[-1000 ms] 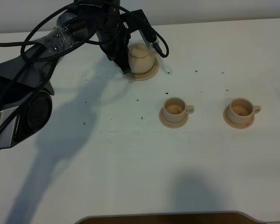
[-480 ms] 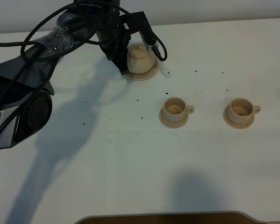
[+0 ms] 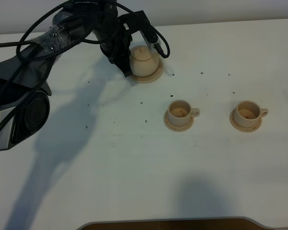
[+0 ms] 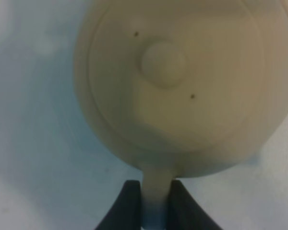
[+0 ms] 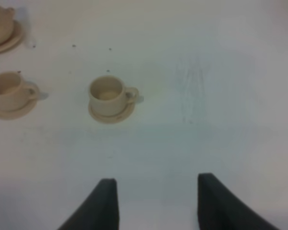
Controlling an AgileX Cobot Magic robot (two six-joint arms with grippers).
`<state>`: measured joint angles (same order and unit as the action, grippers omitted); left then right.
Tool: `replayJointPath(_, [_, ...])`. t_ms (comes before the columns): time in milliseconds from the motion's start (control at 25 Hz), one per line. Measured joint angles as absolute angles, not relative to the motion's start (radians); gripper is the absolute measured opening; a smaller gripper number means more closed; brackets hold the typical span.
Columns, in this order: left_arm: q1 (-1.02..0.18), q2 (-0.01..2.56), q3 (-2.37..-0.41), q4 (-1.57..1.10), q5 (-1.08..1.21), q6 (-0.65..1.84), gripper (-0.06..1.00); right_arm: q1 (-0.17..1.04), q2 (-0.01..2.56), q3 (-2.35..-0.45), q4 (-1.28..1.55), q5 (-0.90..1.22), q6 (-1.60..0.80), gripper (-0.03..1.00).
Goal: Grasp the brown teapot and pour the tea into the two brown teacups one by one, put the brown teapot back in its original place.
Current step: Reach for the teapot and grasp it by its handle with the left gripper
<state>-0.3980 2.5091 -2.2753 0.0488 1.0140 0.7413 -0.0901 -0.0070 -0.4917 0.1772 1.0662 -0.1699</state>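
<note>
The pale tan round-bellied ceramic teapot (image 3: 144, 60) is sitting at the back centre of the white table (image 3: 134, 167), over its round flat tan saucer (image 3: 152, 76); I cannot tell whether its base is touching that saucer. In my left wrist view the knobbed lid (image 4: 164, 62) is filling most of the field, and the thin loop handle (image 4: 157, 189) is passing between the two dark fingers of the left gripper (image 4: 156, 199), which is clamping it from both sides. From the high camera I am seeing that gripper (image 3: 125, 57) pressing in at the teapot's left flank, its cabled black arm reaching in from the left edge. Nearer the front, two small tan ceramic teacups, one at the middle (image 3: 179, 111) and one to its right (image 3: 246, 112), are standing upright, each on its own small round saucer, well apart from each other and from the teapot, handles pointing right. Dark specks (image 3: 143, 102) are lying scattered on the table between teapot and cups. The right gripper (image 5: 156, 201) is hanging above bare table with its jaws spread and nothing between them.
</note>
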Motion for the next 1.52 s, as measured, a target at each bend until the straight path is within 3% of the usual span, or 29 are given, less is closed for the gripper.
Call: replayJointPath(1520, [-0.390, 2.468, -2.273, 0.007, 1.059, 0.742, 0.11, -0.090, -0.007, -0.492, 0.177, 1.066, -0.170, 0.40])
